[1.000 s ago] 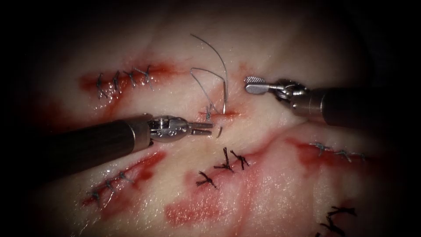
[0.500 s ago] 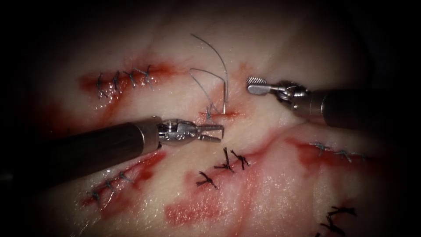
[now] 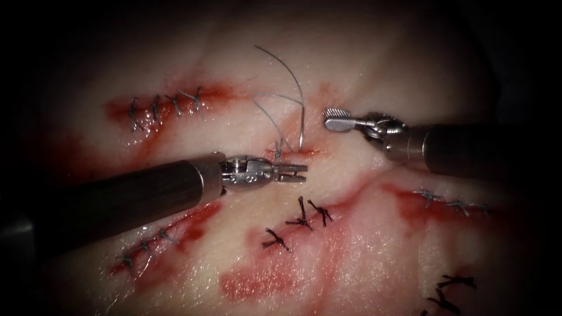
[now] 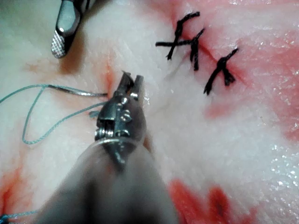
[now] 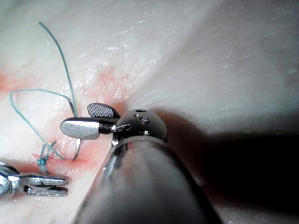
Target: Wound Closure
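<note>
The curved needle [image 3: 301,130] is in the tissue [image 3: 351,246] at a short cut [image 3: 295,153]. Its tail stands upright above the cut, and its tip comes out just below it. My left tool [image 3: 297,172] reaches in from the left, jaws shut on that tip end, also seen close up [image 4: 131,83]. My right tool [image 3: 333,117] hovers right of the needle's tail with jaws open [image 5: 88,119] and holds nothing. The pale thread [image 3: 291,73] arcs up from the tail and loops back down to a knot [image 3: 278,153] at the cut.
Several stitched cuts lie around: pale stitches at the upper left [image 3: 167,105], lower left [image 3: 146,246] and right [image 3: 451,202], and dark stitches [image 3: 301,219] just below the left tool. Red fluid [image 3: 257,284] stains the tissue at the bottom.
My left tool moved right to the needle's tip, opened its jaws around it, then closed them on it. My right tool drifted slightly left. The needle stays in the tissue.
</note>
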You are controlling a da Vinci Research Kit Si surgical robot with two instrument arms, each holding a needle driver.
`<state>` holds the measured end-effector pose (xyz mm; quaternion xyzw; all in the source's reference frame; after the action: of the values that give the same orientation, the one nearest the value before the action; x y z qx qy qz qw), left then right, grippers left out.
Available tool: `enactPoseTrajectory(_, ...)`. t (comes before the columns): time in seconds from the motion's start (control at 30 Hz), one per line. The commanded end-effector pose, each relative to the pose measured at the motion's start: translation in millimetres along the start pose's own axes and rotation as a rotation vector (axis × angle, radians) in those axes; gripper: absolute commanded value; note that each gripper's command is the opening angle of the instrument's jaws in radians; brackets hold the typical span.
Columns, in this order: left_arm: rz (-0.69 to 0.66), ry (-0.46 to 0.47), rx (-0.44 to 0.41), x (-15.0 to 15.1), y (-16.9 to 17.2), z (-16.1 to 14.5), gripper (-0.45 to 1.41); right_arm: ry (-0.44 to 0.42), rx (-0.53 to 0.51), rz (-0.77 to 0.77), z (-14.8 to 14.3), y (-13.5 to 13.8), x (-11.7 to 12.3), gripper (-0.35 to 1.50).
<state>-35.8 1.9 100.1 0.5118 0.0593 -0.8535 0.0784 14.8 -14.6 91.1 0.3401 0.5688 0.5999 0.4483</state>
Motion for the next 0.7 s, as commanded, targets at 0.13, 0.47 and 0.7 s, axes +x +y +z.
enactPoseTrajectory(0.13,-0.124,0.037,-0.002,0.0,-0.2,0.3,-0.45,0.0,0.003,0.003,0.9,0.0,-0.2,1.11)
enactPoseTrajectory(0.47,-0.475,0.182,-0.179,4.1,1.0,-2.0,-0.45,-0.021,0.001,0.022,0.2,-0.2,-0.1,1.06)
enactPoseTrajectory(0.7,-0.639,0.235,-0.337,6.8,3.0,-3.5,-0.45,-0.041,0.014,0.022,-0.2,-0.3,-0.3,1.11)
